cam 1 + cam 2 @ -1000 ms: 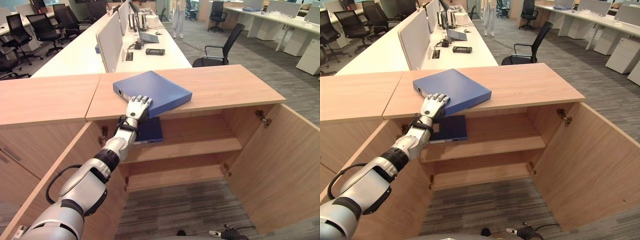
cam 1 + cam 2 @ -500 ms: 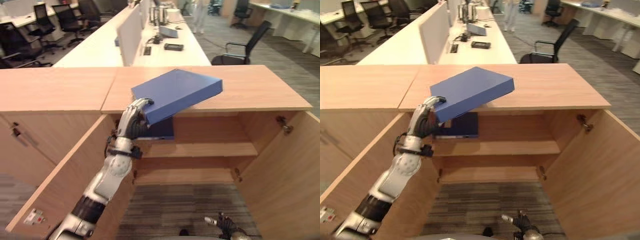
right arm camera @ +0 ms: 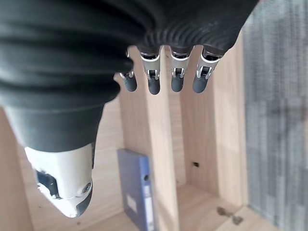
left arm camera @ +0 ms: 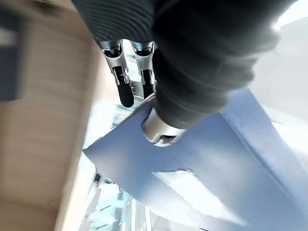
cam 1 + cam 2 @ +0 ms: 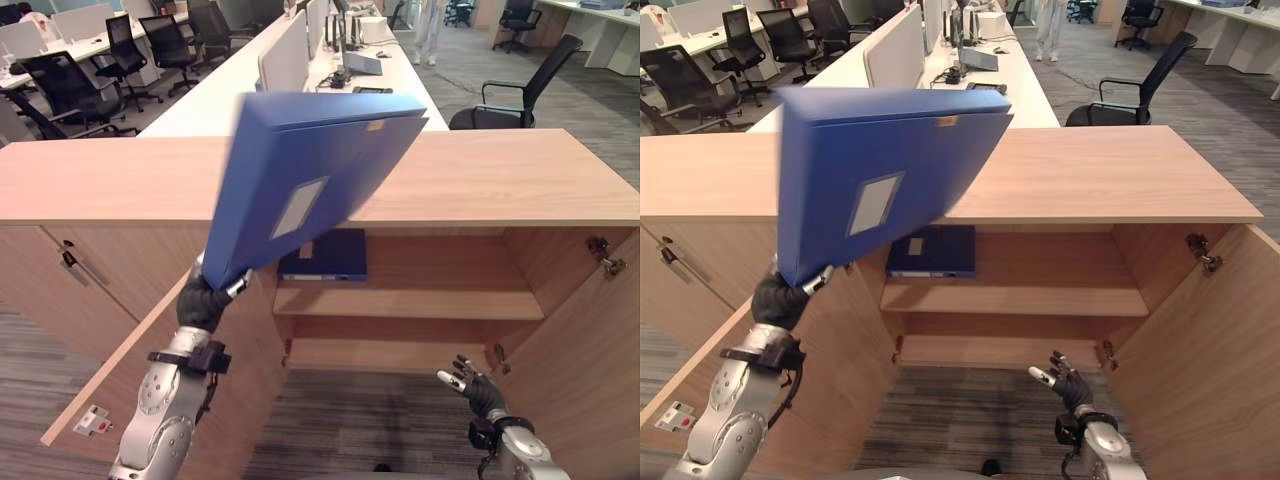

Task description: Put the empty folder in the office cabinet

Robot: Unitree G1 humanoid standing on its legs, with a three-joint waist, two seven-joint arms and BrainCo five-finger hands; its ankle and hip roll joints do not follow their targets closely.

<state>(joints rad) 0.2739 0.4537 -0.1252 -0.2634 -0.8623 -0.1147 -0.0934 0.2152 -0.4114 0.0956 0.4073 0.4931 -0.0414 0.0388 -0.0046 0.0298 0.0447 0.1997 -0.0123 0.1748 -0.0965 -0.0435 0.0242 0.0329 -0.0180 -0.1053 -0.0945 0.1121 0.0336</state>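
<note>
Left hand (image 5: 203, 300) now has the big blue box-style folder (image 5: 305, 175) pinched by its bottom corner and tipped almost upright, whereas a second ago it lay flat on the wooden cabinet top (image 5: 520, 180). So it's lifted clear and just needs swinging down onto the upper shelf (image 5: 440, 302) next to the dark blue binder (image 5: 325, 255). Right hand (image 5: 470, 383) hangs low with relaxed, spread fingers, holding nothing.
</note>
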